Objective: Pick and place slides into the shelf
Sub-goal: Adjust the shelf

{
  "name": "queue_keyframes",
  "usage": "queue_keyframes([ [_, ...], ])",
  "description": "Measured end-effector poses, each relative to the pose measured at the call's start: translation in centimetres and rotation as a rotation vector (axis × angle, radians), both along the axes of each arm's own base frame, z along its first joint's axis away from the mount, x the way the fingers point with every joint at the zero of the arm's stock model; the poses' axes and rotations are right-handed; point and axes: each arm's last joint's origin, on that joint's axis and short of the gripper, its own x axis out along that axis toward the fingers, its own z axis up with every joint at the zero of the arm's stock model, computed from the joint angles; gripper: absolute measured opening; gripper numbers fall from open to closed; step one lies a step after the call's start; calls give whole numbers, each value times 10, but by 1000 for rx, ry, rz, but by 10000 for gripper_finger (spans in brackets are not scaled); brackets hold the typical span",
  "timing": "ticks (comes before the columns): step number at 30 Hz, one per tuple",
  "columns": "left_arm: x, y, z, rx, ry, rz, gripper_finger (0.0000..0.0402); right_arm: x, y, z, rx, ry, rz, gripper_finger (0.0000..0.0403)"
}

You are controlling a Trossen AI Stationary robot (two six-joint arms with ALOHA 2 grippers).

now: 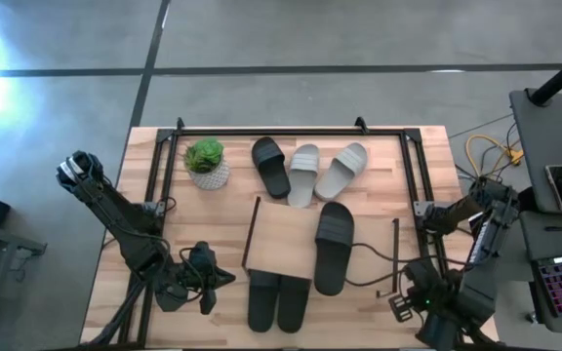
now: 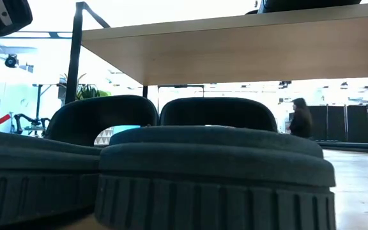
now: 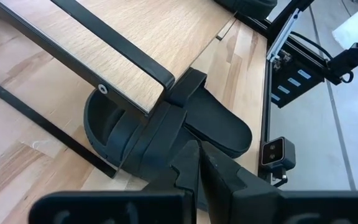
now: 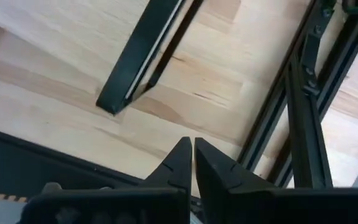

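Shelf: low rack with a pale plank top point(image 1: 283, 239) near the middle of the worktop point(image 1: 427, 175); thin black side frames, one of them point(image 1: 395, 255) on the side toward the right arm.
Slides under shelf: two black slides point(image 1: 277, 300) lie side by side beneath the near edge of the plank, heels sticking out toward the robot. The low view looks straight over their soles, plank overhead.
Slide on shelf: a third black slide point(image 1: 333, 249) lies on top of the plank, about midway between the side frames; whether it counts as placed I cannot tell.
Slides still out: one black slide point(image 1: 271, 166) and two light grey slides point(image 1: 303, 174) point(image 1: 342, 170) lie close together at the far side of the worktop, beside a small potted plant point(image 1: 206, 163).
Left claw: point(image 3: 196, 163) clenched on nothing, near the left front corner of the shelf, looking at the toe of a stored black slide point(image 3: 166, 134).
Right claw: point(image 4: 190, 163) clenched and empty, at the near right corner of the worktop over bare wood, near the shelf's side frame point(image 4: 143, 53).
Step in hand (judgement): between picks; roughly half the slides are at the shelf and neither arm carries one.
Next move (judgement): an arm has to spread its fingers, reach to the far trio, and take one by its broad strap. The three lie tight, so the outermost grey one looks easiest for the right arm.
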Motion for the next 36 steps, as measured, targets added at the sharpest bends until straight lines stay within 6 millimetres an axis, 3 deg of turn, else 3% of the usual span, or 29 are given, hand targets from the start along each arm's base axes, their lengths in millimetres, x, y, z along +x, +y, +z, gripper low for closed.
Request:
queue_keyframes([
  [19, 0, 0, 0, -8, 0, 4, 0, 6, 7, -42, 46, -66, -5, 11],
  [24, 0, 0, 1, -15, -6, 5, 0, 14, 4, -40, 26, -123, -26, 11],
  [36, 1, -1, 1, -20, -9, 6, 0, 12, -6, -28, -54, -112, -27, 11],
])
